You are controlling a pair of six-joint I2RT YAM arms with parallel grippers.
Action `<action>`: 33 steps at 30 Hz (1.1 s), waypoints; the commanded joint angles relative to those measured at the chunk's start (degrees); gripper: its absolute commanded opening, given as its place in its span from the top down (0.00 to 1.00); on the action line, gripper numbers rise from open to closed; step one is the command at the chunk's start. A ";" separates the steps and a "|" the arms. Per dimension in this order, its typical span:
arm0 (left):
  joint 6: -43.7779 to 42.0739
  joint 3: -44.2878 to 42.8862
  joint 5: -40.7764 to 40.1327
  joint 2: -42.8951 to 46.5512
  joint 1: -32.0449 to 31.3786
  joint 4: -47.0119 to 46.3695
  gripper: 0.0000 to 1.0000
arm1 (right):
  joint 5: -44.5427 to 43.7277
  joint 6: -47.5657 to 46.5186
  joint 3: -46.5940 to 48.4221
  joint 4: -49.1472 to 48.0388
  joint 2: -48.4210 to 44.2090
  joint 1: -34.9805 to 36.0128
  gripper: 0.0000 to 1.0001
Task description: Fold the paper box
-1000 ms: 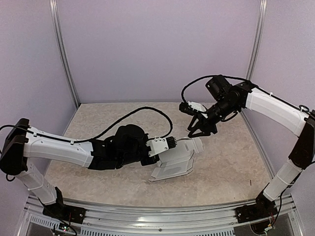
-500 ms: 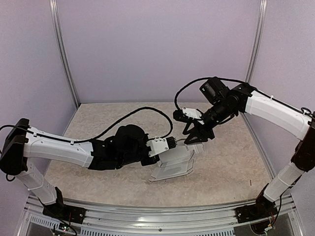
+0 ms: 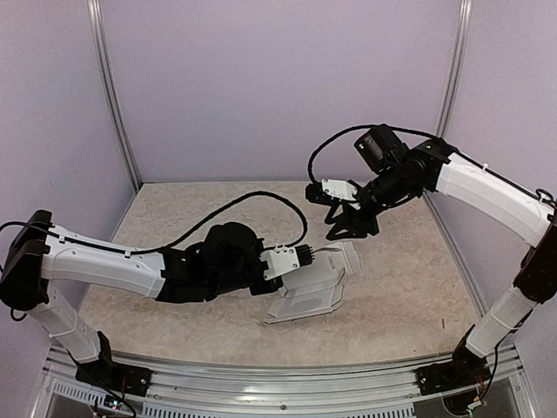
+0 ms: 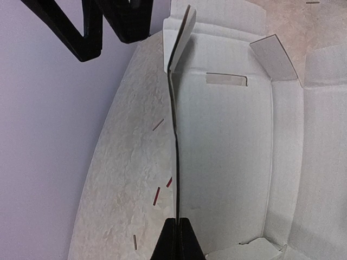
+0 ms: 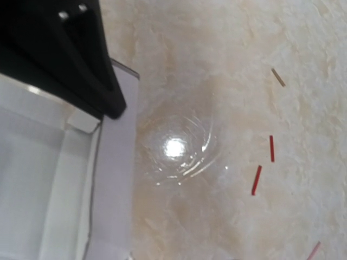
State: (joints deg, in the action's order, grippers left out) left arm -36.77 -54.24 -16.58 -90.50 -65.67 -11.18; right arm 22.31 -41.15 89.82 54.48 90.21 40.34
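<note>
I had the paper box (image 3: 309,294) pinched at the middle of the table (image 3: 418,296).
My left gripper (image 4: 178,241) clamped one upright wall; my right gripper (image 3: 350,230) hung over the far end, jaws apart, empty.

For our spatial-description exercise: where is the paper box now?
Top view: the paper box sits near the middle of the table, one raised wall pinched in the left jaws, the right jaws hovering by its far end.
</note>
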 commanded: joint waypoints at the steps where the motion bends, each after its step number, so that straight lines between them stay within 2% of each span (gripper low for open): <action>1: -0.43 -0.57 -0.16 -0.35 -0.34 -2.04 1.00 | -2.24 -0.62 -0.77 -0.04 0.80 0.36 0.59; 33: 1.35 -0.78 1.12 1.06 -0.25 -4.28 1.00 | -0.45 -5.06 -1.53 3.22 1.38 2.44 0.60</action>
State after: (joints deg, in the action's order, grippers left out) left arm -36.29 -54.24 -16.71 -90.50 -65.67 -12.84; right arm 21.17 -45.63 89.36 56.73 91.24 41.87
